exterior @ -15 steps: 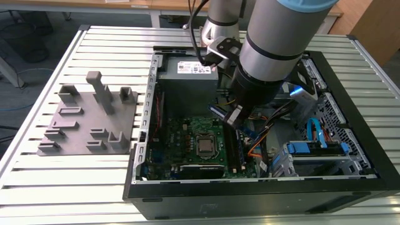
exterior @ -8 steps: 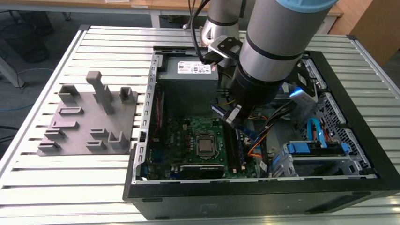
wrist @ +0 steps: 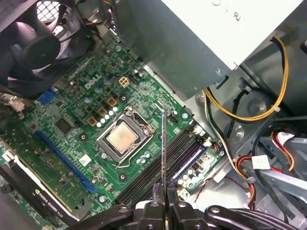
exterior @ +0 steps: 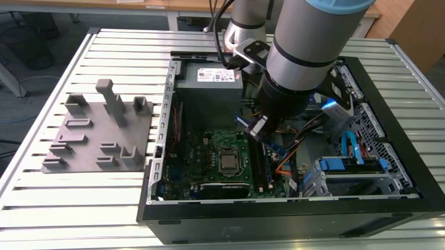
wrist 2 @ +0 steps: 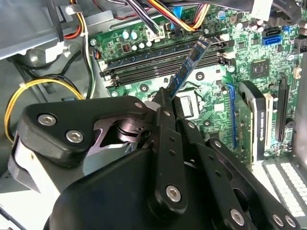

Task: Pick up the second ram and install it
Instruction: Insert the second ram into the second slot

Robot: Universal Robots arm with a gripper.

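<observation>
slatted metal bench (exterior: 83, 208) with open computer case (exterior: 278, 221); upper centre, gripper (wrist 2: 165, 98) clamps second ram (wrist 2: 191, 62), angled over memory slots (wrist 2: 144, 57). install step; seating likely needs squaring to a slot.

Bright, even overhead light fills the exterior view: the worktop (exterior: 104, 57) shines pale, while the arm (exterior: 299, 57) shades the inside of the open computer case (exterior: 278, 219). In the first wrist view the power supply (wrist: 201, 43) washes out almost white, the fan (wrist: 43, 43) sinks into darkness, and the second ram (wrist: 164, 143), clamped in the jaws, shows a thin lit edge. In the second wrist view soft highlights sit on the black links of the gripper (wrist 2: 167, 96).
</observation>
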